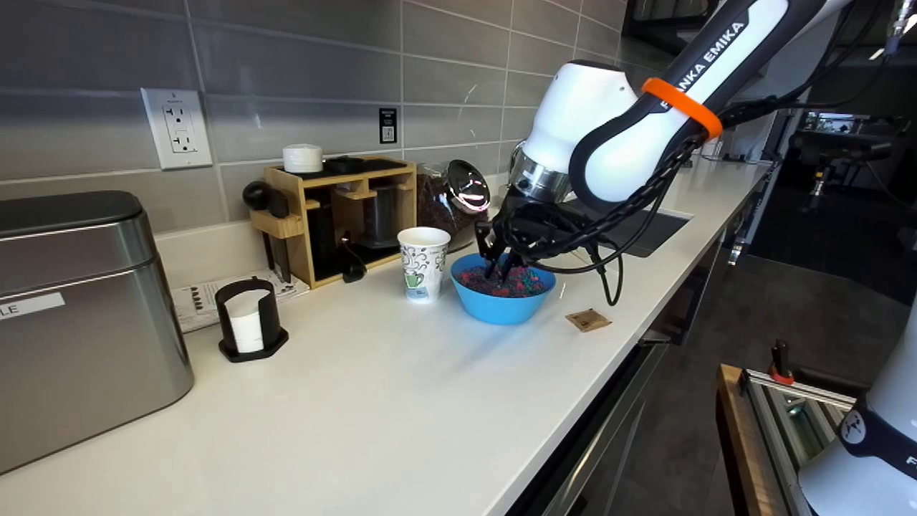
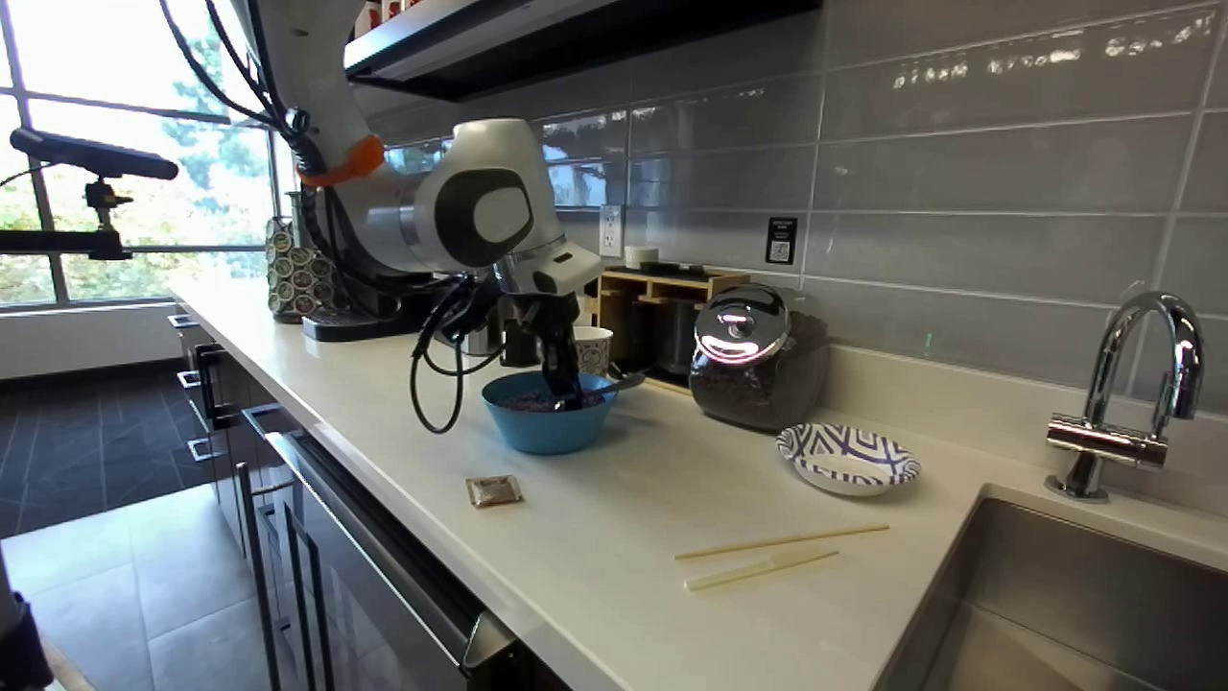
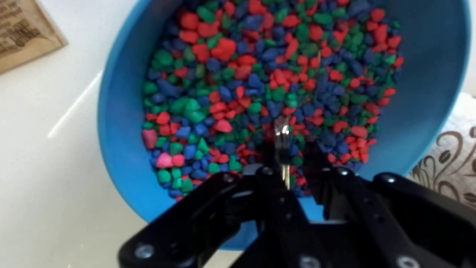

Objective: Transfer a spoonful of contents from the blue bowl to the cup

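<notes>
Presently, the white countertop (image 1: 344,416) is stretching beneath the Franka Panda arm (image 1: 584,107), whose black Robotiq gripper (image 3: 292,150) is hanging with its fingertips inside the blue bowl (image 1: 499,309). Just beside the bowl, the patterned paper cup (image 1: 423,265) is standing upright. Between the narrowly parted jaws, a metal spoon (image 2: 628,381) is slanting past the bowl's rim, a gap showing on one side. Red, green and blue pebbles (image 3: 238,74) are covering the bowl's bottom.
</notes>
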